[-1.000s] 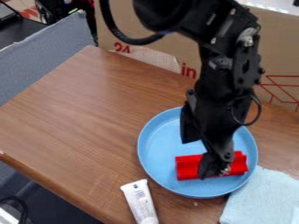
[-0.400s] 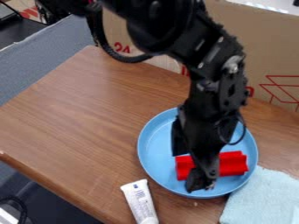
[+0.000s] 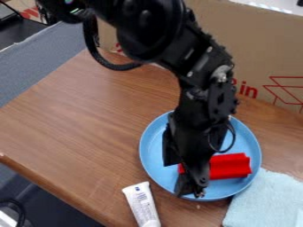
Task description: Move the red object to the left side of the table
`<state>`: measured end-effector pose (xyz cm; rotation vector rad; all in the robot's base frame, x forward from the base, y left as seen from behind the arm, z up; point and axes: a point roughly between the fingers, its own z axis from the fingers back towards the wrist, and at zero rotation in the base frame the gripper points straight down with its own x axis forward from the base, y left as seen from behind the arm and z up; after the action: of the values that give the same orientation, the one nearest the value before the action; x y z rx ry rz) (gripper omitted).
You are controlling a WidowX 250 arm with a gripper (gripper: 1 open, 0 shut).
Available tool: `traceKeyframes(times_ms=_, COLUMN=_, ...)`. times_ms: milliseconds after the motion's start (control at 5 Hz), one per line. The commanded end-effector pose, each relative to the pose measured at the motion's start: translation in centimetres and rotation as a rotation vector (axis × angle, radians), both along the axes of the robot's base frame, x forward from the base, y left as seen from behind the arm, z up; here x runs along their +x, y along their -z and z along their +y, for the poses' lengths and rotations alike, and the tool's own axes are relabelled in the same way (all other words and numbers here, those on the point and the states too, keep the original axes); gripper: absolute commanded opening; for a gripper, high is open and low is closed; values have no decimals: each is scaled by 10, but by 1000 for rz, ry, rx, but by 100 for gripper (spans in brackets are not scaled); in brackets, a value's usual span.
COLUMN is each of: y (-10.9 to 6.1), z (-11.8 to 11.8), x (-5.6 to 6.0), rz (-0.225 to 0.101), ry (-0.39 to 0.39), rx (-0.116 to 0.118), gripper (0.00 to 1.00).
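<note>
While the red bar [image 3: 228, 166] lies in the blue plate [image 3: 158, 135] near the counter's [image 3: 83, 106] right front corner, the fingers [image 3: 190, 183] sit low at its left end, their spread hidden. Close squarely across the ridged sides, then lift clear of the rim.

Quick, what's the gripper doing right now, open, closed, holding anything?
Gripper: down on the blue plate beside the red object; open or closed cannot be told.
</note>
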<state>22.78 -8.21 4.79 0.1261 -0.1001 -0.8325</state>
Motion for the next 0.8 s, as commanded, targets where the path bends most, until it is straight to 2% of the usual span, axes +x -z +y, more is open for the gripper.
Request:
traceKeyframes(times_ms=0, y=-17, z=-2, x=-4, rz=-46, ry=4, rx=-15, gripper=0)
traceKeyframes(times_ms=200, y=-42, z=2, x=2, rz=-57, ry=11, rx=-14, gripper=0)
traceKeyframes(times_ms=400, y=-56, z=7, x=1, rz=-75, ry=8, rx=12, gripper=0)
traceKeyframes(times_ms=600, y=-65, z=0, x=9, rz=-98, ry=9, rx=10, gripper=0)
